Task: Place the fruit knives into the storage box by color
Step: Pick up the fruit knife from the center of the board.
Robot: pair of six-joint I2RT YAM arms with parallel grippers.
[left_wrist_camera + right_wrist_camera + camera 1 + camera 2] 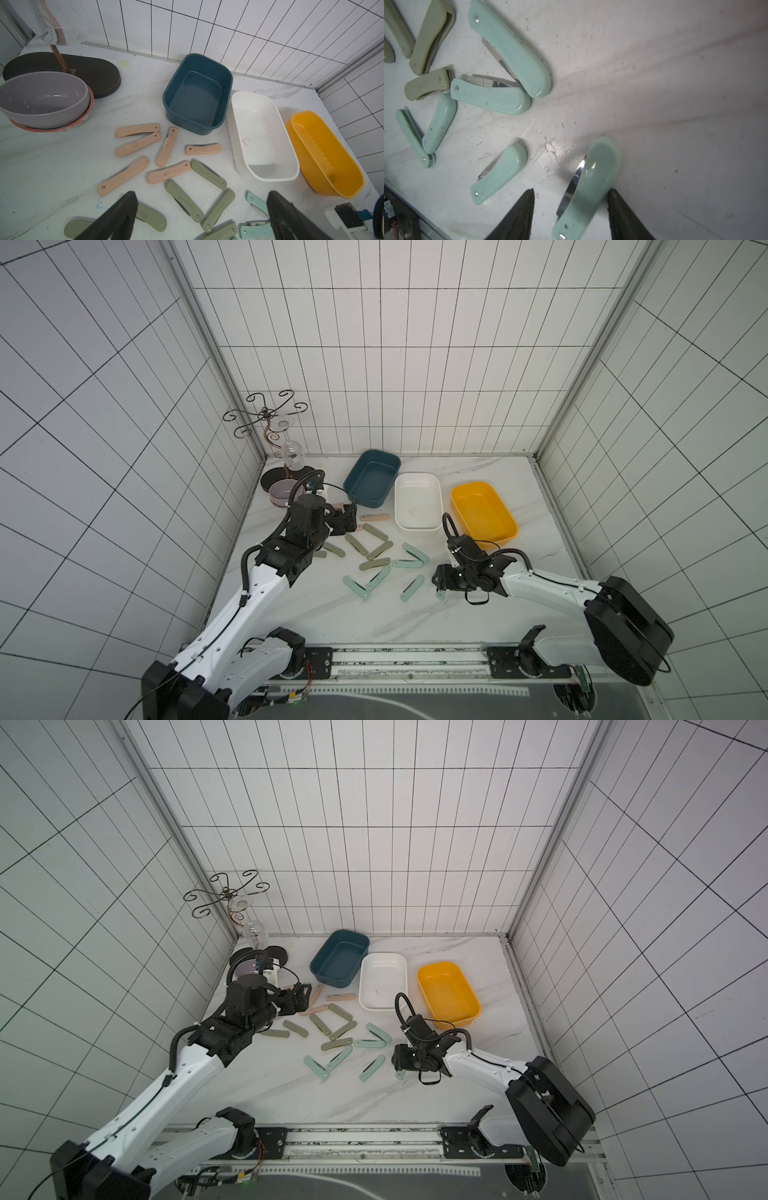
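Mint-green knife [588,187] lying flat on the worktop [685,93], parked right between the right fingers [517,216]. Long axis pointing straight away from the wrist, rivet end closest in, rounded end furthest out, so squeezing across the skinny width rather than the length. Fingers apart, not clamped: one seemingly touching the handle's edge, the other off with a gap on the side showing a sliver of blade. Same knife barely peeking out from under the right arm in a top view [439,594]. Left fingers [120,218] spread wide too, holding nothing, well apart from it over by the pink knives [138,144] and olive knives [184,200], so pretty clearly the right arm's pick. Blue box [370,481], white box [417,502] and yellow box [482,510] lined up along the back, all looking empty, yellow nearest the right arm. Probably wants a centred squeeze to avoid the handle twisting out sideways.
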